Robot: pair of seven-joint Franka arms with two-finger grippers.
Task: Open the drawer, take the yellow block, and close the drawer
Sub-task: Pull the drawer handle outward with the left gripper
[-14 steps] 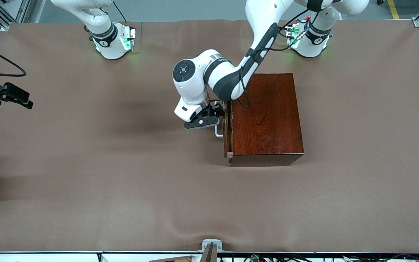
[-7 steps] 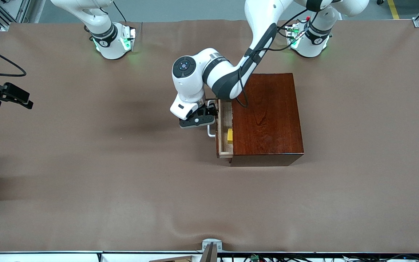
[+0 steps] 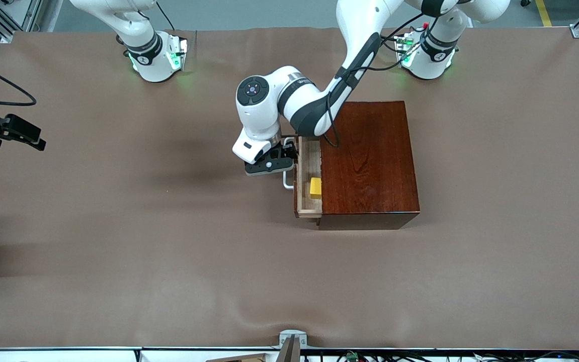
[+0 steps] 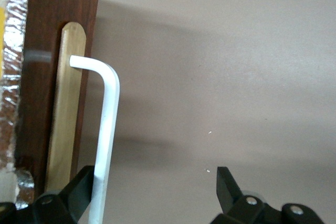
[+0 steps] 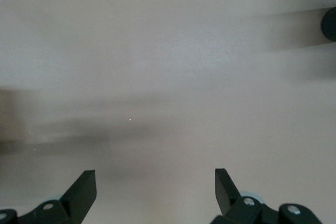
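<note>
The dark reddish-brown box point(image 3: 369, 161) stands mid-table toward the left arm's end. Its drawer point(image 3: 307, 158) is pulled partly out toward the right arm's end, showing light wood inside. The yellow block point(image 3: 315, 187) lies in the drawer, close to the box's edge. My left gripper point(image 3: 289, 160) is open around the white handle point(image 3: 287, 182). In the left wrist view the handle point(image 4: 107, 129) rests against one finger point(image 4: 79, 187) of the left gripper point(image 4: 155, 174), in front of the drawer's face point(image 4: 37, 77). My right gripper point(image 5: 155, 174) is open and empty over bare table.
My black right gripper sticks in at the right arm's end of the table. The brown table cover point(image 3: 168, 241) lies flat around the box. The right arm's base point(image 3: 156, 55) stands at the table's edge and that arm waits.
The drawer has slid out toward the right arm's end, and my left gripper moved with the handle. The yellow block came into view inside the drawer.
</note>
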